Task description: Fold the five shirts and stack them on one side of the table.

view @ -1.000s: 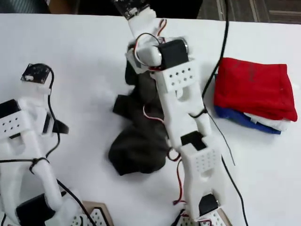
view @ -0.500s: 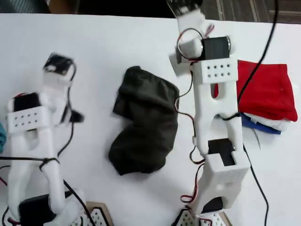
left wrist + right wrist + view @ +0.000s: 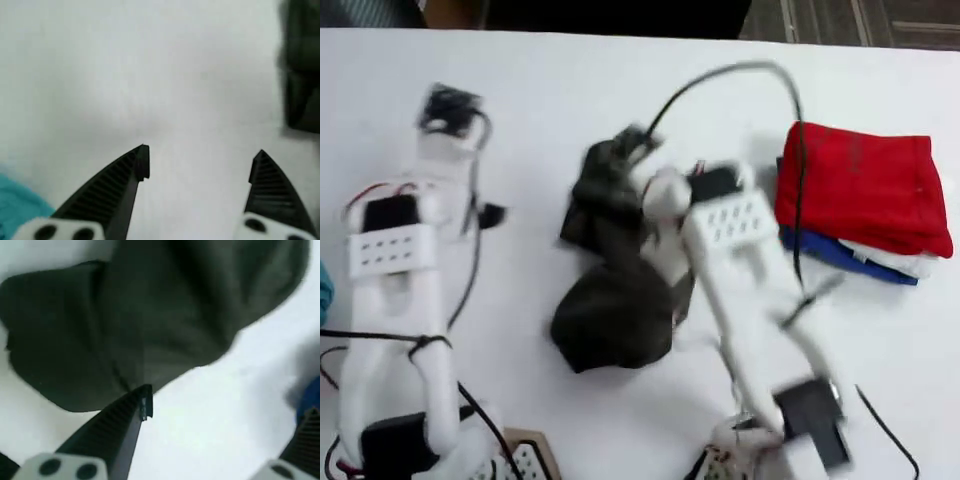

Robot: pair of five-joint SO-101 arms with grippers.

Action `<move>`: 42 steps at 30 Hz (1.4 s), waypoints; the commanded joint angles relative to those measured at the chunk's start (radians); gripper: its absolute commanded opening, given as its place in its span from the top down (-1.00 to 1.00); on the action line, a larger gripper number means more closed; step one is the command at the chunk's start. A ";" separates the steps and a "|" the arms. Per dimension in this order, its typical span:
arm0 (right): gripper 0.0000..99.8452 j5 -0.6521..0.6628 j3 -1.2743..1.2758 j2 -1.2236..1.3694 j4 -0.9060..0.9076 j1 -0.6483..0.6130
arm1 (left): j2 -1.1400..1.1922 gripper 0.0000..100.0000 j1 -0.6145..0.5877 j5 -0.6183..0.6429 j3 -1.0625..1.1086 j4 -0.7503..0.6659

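Note:
A crumpled dark shirt (image 3: 605, 320) lies mid-table. In the high view my right arm (image 3: 725, 225) stretches over its right side, with the gripper end above the shirt's far edge. The right wrist view has my right gripper (image 3: 227, 410) open just off the dark shirt (image 3: 150, 315), with bare table between the fingers. At the right side, a folded red shirt (image 3: 860, 185) tops a stack with blue (image 3: 830, 252) and white (image 3: 900, 262) shirts below. My left gripper (image 3: 200, 162) hangs open over bare table left of the dark shirt (image 3: 302, 75). A teal shirt (image 3: 15, 210) lies by it.
The left arm (image 3: 390, 250) stands at the table's left, with teal cloth (image 3: 324, 290) at the left edge. A black cable (image 3: 760, 75) arcs over the right arm toward the stack. Bare white table (image 3: 540, 80) lies behind the dark shirt.
The right arm swung right toward the red stack, then back left and low over the dark shirt. The left arm stretched farther back. The dark shirt lies as before.

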 commanded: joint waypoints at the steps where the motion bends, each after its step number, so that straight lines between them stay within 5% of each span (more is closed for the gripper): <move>1: 0.13 0.002 0.281 -0.214 -0.116 -0.105 | -0.006 0.33 -0.127 -0.008 -0.038 0.026; 12: 0.13 -0.020 0.430 -0.042 -0.314 -0.297 | -0.014 0.33 -0.276 -0.078 0.147 -0.031; 16: 0.21 -0.018 0.388 0.104 -0.344 -0.174 | -0.015 0.33 -0.279 -0.078 0.228 -0.074; 21: 0.96 -0.017 0.173 0.151 -0.314 0.128 | -0.015 0.33 -0.281 -0.078 0.249 -0.078; 26: 0.96 0.002 -0.235 0.154 -0.159 0.325 | -0.015 0.33 -0.279 -0.077 0.249 -0.078; 33: 0.96 0.127 -0.655 0.160 0.008 0.349 | -0.015 0.33 -0.273 -0.074 0.249 -0.078; 42: 0.88 0.129 -0.582 0.163 0.008 0.346 | -0.015 0.33 -0.273 -0.077 0.249 -0.075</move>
